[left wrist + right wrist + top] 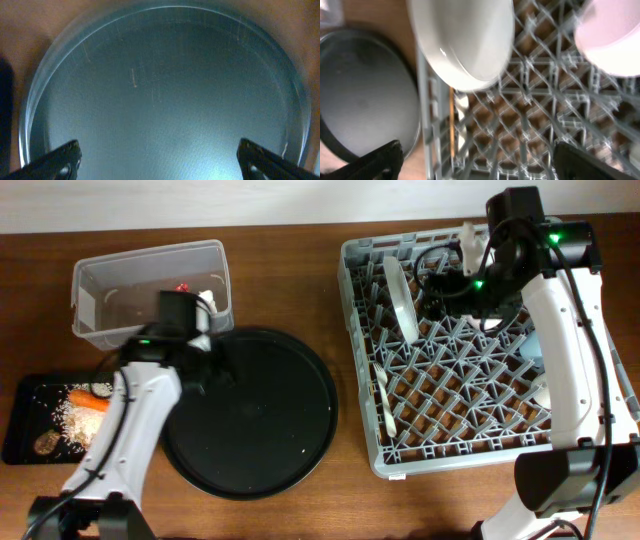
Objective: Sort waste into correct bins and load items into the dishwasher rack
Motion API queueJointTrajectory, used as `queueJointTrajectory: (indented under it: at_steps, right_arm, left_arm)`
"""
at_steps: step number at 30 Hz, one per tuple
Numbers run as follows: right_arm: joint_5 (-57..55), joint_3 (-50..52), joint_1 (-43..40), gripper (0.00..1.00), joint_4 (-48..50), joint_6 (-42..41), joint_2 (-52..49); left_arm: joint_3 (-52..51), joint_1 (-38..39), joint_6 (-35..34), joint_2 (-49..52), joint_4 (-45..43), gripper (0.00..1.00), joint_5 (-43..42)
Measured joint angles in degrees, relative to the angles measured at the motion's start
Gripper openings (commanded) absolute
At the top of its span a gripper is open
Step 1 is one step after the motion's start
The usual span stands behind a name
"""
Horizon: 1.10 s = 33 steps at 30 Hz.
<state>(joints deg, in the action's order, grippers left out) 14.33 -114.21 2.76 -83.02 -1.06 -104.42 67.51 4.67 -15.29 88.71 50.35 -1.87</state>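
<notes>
Since the plate stands upright in the dishwasher rack and the right claw hangs spread and empty close beside it, loading looks near done; next that claw must rise without nudging the plate, while the left claw gapes empty over the round black tray

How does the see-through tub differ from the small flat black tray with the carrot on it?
The tub is clear with tall walls, while the tray is black and very shallow. The tub holds a red wrapper, while the tray holds a carrot, rice-like scraps and a brown lump. Both are rectangular and hold waste.
</notes>
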Motion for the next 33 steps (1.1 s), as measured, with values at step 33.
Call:
queueJointTrajectory:
  at_steps: [33]
  right_arm:
    - [-10.97, 46.77, 0.0, 0.99, 16.39, -0.46, 57.35]
  left_arm:
    - [-13.68, -6.19, 6.73, -50.62, 14.51, 0.99, -2.03]
